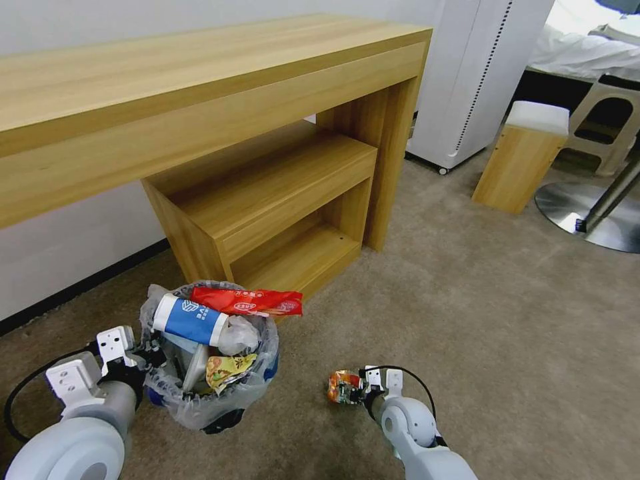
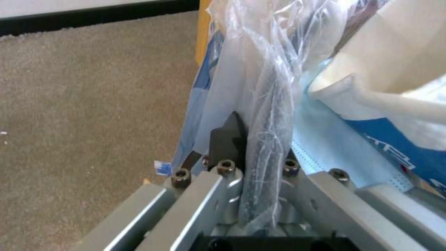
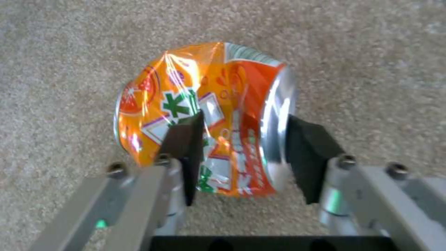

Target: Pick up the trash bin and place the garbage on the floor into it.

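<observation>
The trash bin (image 1: pixel 200 407), small and blue with a crinkly plastic liner, stands on the beige floor (image 1: pixel 467 320) at the lower left. It holds a blue-white cup (image 1: pixel 190 319), a red wrapper (image 1: pixel 247 301) and a yellow wrapper (image 1: pixel 227 369). My left gripper (image 1: pixel 148 353) is shut on the bin's near rim; in the left wrist view the fingers (image 2: pixel 228 139) pinch rim and liner (image 2: pixel 269 104), with a pale-blue mask (image 2: pixel 325 143) beside them. To the bin's right, my right gripper (image 1: pixel 363 392) is closing on a crushed orange can (image 1: pixel 342 387), its pads (image 3: pixel 186 139) around the can (image 3: pixel 195 97) just over the carpet.
A long wooden desk (image 1: pixel 200 87) with a lower shelf unit (image 1: pixel 267 207) stands right behind the bin. A white appliance (image 1: pixel 473 80), a wooden stool (image 1: pixel 520 160) and a round metal chair base (image 1: pixel 587 213) lie at the far right. Open carpet stretches to the right.
</observation>
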### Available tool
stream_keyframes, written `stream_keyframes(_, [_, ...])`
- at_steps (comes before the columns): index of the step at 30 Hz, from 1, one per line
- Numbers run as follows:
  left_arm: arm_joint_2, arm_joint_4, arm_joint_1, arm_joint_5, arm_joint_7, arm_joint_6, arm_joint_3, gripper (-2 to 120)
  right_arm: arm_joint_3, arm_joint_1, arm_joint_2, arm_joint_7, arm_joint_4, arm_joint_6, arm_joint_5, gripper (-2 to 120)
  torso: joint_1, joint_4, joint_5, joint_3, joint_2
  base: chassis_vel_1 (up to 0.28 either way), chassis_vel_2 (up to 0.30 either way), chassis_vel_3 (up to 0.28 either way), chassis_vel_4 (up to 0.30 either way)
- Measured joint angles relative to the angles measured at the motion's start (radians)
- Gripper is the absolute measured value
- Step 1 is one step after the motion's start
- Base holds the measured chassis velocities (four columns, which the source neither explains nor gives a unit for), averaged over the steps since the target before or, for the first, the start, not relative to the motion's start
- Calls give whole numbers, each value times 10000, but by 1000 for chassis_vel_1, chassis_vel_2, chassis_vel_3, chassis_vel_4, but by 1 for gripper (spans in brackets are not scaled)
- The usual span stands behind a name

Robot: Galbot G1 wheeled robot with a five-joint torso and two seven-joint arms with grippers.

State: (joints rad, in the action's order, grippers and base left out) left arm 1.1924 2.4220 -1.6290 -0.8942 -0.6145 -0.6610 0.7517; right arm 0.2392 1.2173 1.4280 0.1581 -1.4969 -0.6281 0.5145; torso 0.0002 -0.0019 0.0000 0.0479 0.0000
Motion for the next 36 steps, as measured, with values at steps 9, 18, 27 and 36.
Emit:
stream_keyframes(9, [14, 32, -40, -4, 1, 6, -9, 1, 107, 129, -166, 2, -115, -12, -22, 12, 0, 0, 0, -1, 0, 0, 0, 0, 0])
stream_keyframes(18, [6, 36, -64, -1, 1, 10, -8, 1, 158, 77, -288, -27, -117, 39, -39, 7, 0, 0, 1, 0, 0, 0, 0, 0, 0])
stream_keyframes(27, [-142, -149, 65, -95, -9, 13, 13, 1, 83, 737, -1604, -988, -3428, 782, 452, 7, 0, 0, 1, -1, 0, 0, 0, 0, 0])
stream_keyframes(36, [-150, -214, 54, -677, -375, -144, -733, 1, 334, 823, -3963, -6299, -5335, 3578, 416, 7, 0, 0, 0, 0, 0, 0, 0, 0, 0])
